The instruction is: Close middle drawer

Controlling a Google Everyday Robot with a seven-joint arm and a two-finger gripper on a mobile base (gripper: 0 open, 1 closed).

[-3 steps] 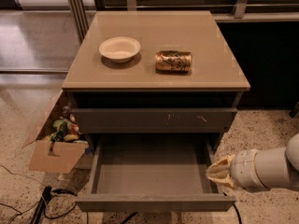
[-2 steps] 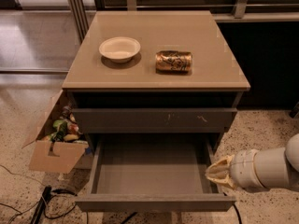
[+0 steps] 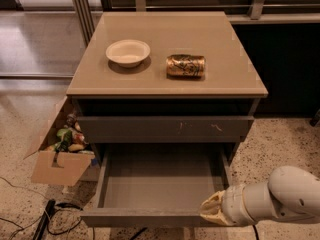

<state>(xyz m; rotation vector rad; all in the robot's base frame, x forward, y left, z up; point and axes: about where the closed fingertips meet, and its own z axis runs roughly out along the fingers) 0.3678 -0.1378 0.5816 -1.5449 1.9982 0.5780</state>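
The middle drawer (image 3: 159, 183) stands pulled far out of the grey-brown cabinet (image 3: 225, 81). Its smooth grey inside holds nothing, and its plain front edge (image 3: 140, 217) is toward me. Above it is a shut drawer front with small pale scuff marks (image 3: 165, 129). My gripper (image 3: 214, 211), pale yellow at the tip on a white arm, comes in from the lower right. It is at the right end of the open drawer's front edge, at or just over it; I cannot tell whether it touches.
A white bowl (image 3: 128, 52) and a gold can lying on its side (image 3: 185, 65) are on the cabinet top. An open cardboard box of mixed items (image 3: 57, 166) stands against the cabinet's left side. Black cables (image 3: 45, 221) lie on the speckled floor at lower left.
My gripper has moved left and toward the drawer's front, from beside the right wall to the front right corner. The drawer has not visibly moved.
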